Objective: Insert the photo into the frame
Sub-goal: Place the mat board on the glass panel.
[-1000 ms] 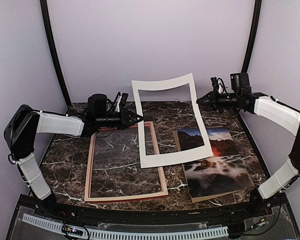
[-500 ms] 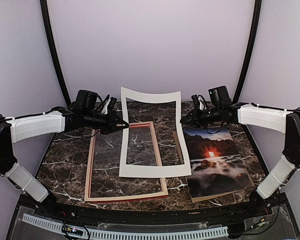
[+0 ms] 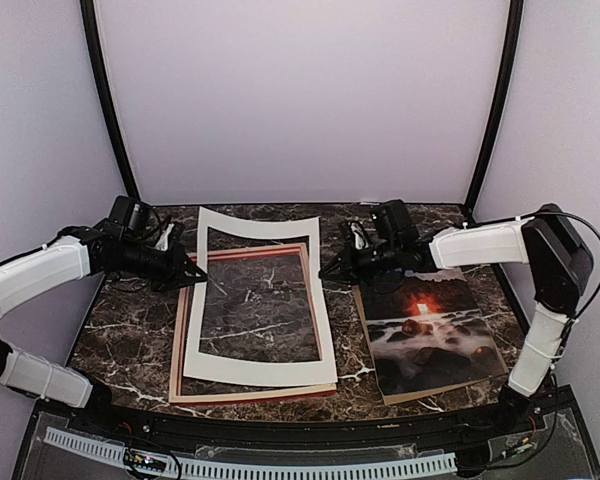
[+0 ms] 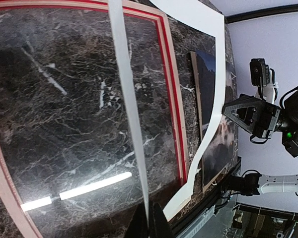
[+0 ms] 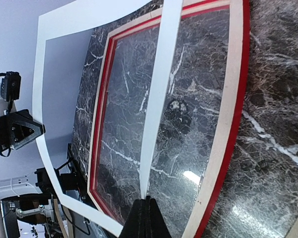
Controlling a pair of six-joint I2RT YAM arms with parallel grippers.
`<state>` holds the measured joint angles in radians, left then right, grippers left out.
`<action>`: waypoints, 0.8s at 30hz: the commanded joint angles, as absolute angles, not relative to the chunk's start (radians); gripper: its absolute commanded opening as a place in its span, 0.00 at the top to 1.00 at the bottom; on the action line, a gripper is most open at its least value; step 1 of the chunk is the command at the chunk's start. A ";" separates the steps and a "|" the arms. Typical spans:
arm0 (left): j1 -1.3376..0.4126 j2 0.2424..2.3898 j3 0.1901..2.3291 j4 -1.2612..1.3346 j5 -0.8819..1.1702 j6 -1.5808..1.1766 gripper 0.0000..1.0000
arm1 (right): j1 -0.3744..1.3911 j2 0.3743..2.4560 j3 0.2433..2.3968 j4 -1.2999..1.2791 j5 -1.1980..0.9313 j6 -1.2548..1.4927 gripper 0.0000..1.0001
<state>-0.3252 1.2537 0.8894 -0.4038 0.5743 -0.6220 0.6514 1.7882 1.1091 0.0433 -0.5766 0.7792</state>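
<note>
The thin white mat [image 3: 260, 372] curves up at its far end, its two side strips each pinched between pressed-together fingers: the left gripper [image 3: 198, 273] on one, the right gripper [image 3: 325, 272] on the other. Beneath both lies the frame [image 5: 223, 124], slim pale rails with a red lip, glass reflecting over veined dark marble [image 3: 130, 320]. The mat covers only part of its rails. The glossy photo [image 3: 430, 335] lies flat just outside the right gripper, its far end hidden by that arm. Bare marble opens outside the left gripper.

Pale lilac walls [image 3: 300, 90], two black corner poles [image 3: 106, 105], dark white-veined marble table [image 3: 130, 310]
</note>
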 commanded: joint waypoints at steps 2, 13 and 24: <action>-0.241 1.223 0.838 -0.521 0.578 -0.540 0.96 | 0.691 1.882 1.192 0.114 -0.590 0.808 1.00; -0.191 1.297 0.775 -0.489 0.542 -0.484 0.96 | 0.701 2.043 1.310 0.064 -0.606 0.778 1.00; -0.186 1.390 0.772 -0.440 0.548 -0.451 0.93 | 0.701 2.072 1.347 -0.038 -0.551 0.734 1.00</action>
<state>-0.1932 1.3796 0.7845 -0.4603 0.5442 -0.4808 0.6941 2.0624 1.3167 -0.0021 -0.5770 0.7639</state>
